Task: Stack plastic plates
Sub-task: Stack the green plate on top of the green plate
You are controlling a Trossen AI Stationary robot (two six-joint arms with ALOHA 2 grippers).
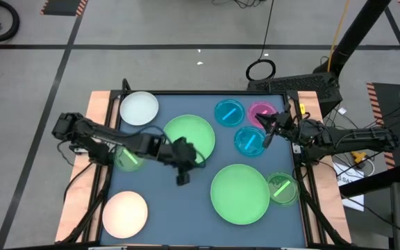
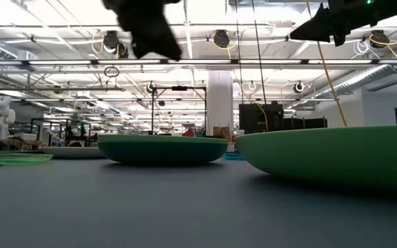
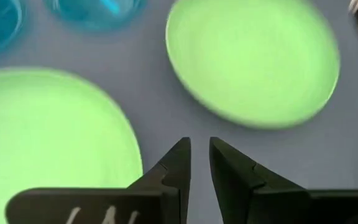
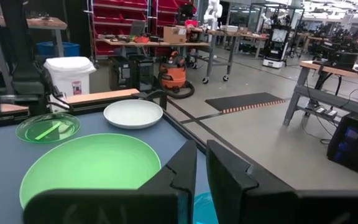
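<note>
Several round plates lie flat on the dark table: a white one (image 1: 139,109), a large green one (image 1: 189,135), two blue (image 1: 229,111) (image 1: 248,141), a pink one (image 1: 261,111), a large light green one (image 1: 240,194), two small green striped ones (image 1: 281,187) (image 1: 127,158) and a cream one (image 1: 125,213). My left gripper (image 1: 184,173) (image 3: 199,146) hangs slightly open above the table between the two large green plates (image 3: 48,143) (image 3: 253,62). My right gripper (image 1: 266,135) (image 4: 201,149), shut, hovers above the blue and pink plates at the far right.
Wooden strips (image 1: 99,111) run along the table's left and right sides. A bare stretch of table (image 1: 165,208) lies between the cream plate and the light green plate. The left arm (image 1: 103,139) crosses over the small striped green plate on the left.
</note>
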